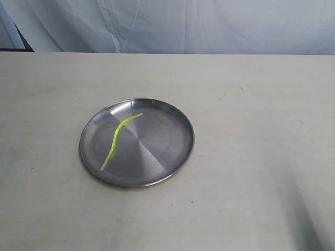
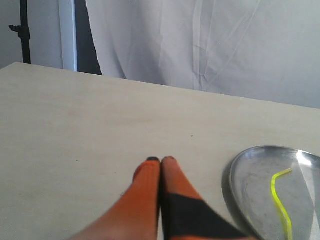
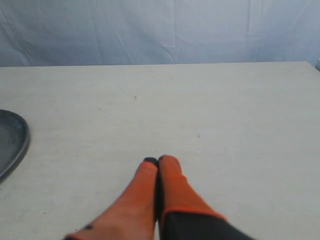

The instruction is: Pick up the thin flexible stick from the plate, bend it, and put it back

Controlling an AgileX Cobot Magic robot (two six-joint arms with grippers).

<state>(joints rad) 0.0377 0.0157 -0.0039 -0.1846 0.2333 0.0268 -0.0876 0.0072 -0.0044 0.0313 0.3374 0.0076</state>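
Left tool (image 2: 161, 160) has its fingers pressed together with nothing between them, hanging over bare desk (image 2: 75, 125); right tool (image 3: 158, 160) is likewise closed and empty. Between the two lies the plate (image 1: 137, 184), nearer the left tool than the right, whose camera catches only a sliver of its rim. The stick (image 1: 118, 137) lies wholly inside the plate, on the half toward the left tool, with a kink partway along and its whitish end close to the rim. Since it already shows a bend, I cannot tell whether the task is finished or about to begin. If the pick is ahead, the left tool seems better placed. It would need to part its fingers first, come down with them set across the stick's length, and close low, since so thin a rod on slick steel will likely slide away. The right tool could then take a free end for the bend.
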